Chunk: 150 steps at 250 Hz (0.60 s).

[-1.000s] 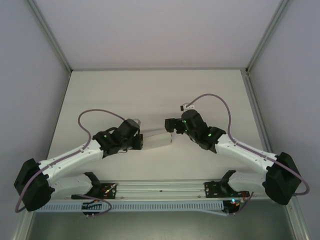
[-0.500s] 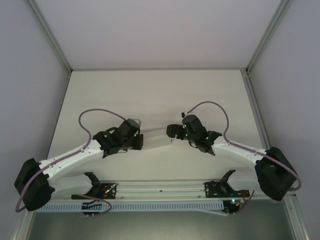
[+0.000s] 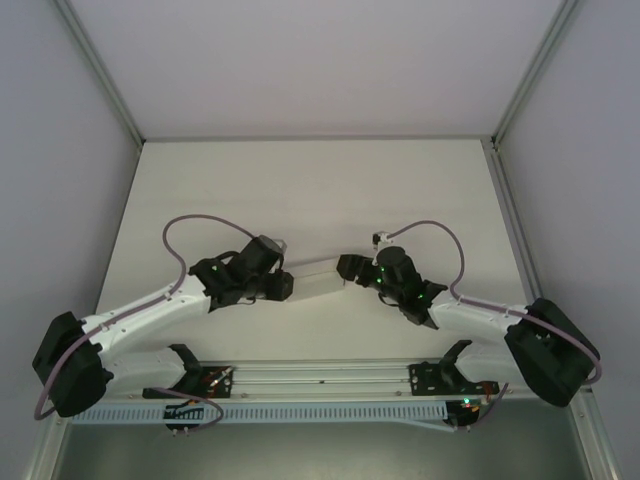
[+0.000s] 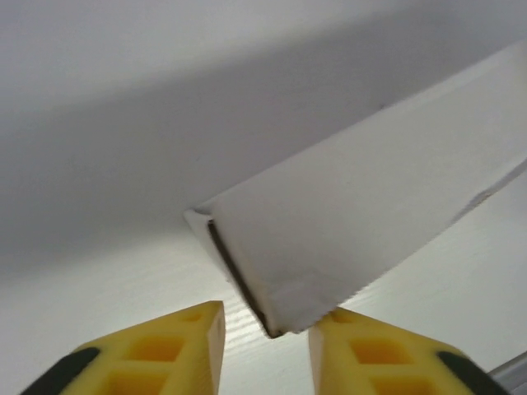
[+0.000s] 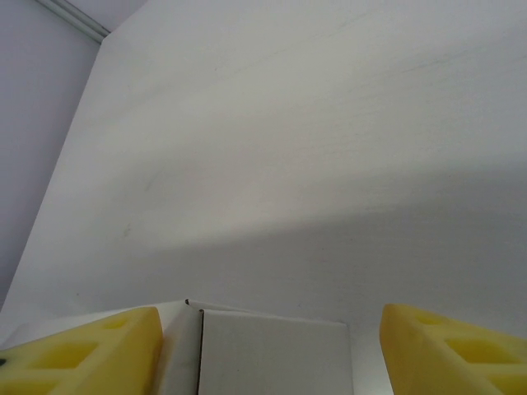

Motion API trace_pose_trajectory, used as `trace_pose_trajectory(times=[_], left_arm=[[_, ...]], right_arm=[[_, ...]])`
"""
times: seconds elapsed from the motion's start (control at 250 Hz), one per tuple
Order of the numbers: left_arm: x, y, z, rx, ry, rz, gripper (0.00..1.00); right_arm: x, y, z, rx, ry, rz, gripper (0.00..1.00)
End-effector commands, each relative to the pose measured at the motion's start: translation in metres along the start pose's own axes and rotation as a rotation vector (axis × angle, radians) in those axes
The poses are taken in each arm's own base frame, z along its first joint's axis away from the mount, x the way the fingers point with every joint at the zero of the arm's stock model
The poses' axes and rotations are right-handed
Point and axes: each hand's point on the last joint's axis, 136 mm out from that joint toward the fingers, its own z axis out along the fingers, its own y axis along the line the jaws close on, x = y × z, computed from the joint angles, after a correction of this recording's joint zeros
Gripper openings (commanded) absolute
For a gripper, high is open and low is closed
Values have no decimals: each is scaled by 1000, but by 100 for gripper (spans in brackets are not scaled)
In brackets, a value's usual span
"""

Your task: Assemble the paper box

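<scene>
Both wrist views crop paper box (image 4: 370, 214); jaws unclear from top. L arm (image 3: 150, 308) & R arm (image 3: 480, 313) low, angled inward. L gripper (image 4: 265, 317) parted round box corner; R gripper (image 5: 272, 317) spread wide, straddling box end.

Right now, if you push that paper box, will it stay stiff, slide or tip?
Likely light and quick to slide: the paper box looks like thin white board, the table smooth. Its walls may buckle if squeezed; the left wrist view shows a thin edge at its corner. Long and low, it probably won't tip.
</scene>
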Motion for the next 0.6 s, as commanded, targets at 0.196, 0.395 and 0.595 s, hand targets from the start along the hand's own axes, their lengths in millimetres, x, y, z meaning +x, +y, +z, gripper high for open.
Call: trace_pose_trajectory(times=[0.196, 0.395, 0.595], left_arm=[[2, 2, -34, -49, 73, 39, 69], [-14, -9, -55, -4, 8, 23, 100], [-39, 4, -71, 13, -93, -97, 100]], right_arm=[[75, -79, -10, 308, 238, -103, 64], [76, -76, -9, 316, 232, -146, 63], [73, -74, -8, 340, 224, -200, 63]])
